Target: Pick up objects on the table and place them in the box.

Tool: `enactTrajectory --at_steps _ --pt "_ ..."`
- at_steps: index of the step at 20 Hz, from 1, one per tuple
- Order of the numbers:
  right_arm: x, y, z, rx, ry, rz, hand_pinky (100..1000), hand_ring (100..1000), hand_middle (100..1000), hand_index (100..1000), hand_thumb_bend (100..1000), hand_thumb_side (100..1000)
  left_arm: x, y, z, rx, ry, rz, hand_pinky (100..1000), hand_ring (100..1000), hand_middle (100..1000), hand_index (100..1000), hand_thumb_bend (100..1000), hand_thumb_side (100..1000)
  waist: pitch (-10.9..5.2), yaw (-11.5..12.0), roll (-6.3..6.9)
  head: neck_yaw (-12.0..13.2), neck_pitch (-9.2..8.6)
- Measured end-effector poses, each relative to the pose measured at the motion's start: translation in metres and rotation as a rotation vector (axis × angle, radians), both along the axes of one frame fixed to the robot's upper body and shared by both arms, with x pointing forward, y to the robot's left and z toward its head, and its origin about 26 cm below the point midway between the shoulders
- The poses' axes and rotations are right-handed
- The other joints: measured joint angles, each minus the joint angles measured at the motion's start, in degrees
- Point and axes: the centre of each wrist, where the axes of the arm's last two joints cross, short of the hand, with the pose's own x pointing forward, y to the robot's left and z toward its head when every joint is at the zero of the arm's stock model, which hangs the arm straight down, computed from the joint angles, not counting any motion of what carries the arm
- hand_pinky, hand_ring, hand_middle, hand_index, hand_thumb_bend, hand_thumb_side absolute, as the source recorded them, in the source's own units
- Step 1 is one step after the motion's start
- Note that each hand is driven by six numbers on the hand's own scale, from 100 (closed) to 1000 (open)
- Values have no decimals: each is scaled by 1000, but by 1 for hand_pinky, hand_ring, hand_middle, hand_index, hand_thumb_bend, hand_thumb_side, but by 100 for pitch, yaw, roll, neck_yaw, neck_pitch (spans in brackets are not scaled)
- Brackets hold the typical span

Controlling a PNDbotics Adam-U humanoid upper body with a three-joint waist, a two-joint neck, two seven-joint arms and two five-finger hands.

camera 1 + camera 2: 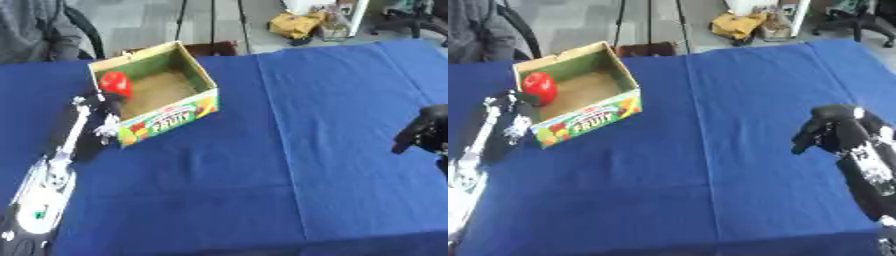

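Observation:
An open cardboard fruit box (175, 116) with a green inside stands at the back left of the blue table. A red round fruit (115, 83) sits just inside the box's left wall, at its rim. My left hand (108, 106) reaches in from the left, right under and against the fruit, with its dark fingers curled on it. Over the table's right side my right hand (833, 132) hangs with its fingers curled and nothing in them. The floor of the box shows bare brown.
A blue cloth (262, 165) covers the table, and its front edge runs along the bottom of the view. Behind the far edge are a person in grey on a chair (35, 30), tripod legs and a yellow bag (296, 24) on the floor.

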Motion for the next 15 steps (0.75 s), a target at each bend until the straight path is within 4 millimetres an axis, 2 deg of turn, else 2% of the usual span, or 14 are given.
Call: enactTrajectory --at_steps 8,15 --pt "0 0 -1 -3 11 -8 512 582 562 733 100 569 -11 -8 16 -141 20 19 451 506 589 756 149 976 -1 27 14 -6 1" --pt "-1 -1 -2 -6 25 -21 512 581 561 734 100 567 -19 -3 27 -253 49 58 441 500 587 764 172 995 -1 53 25 -17 1"
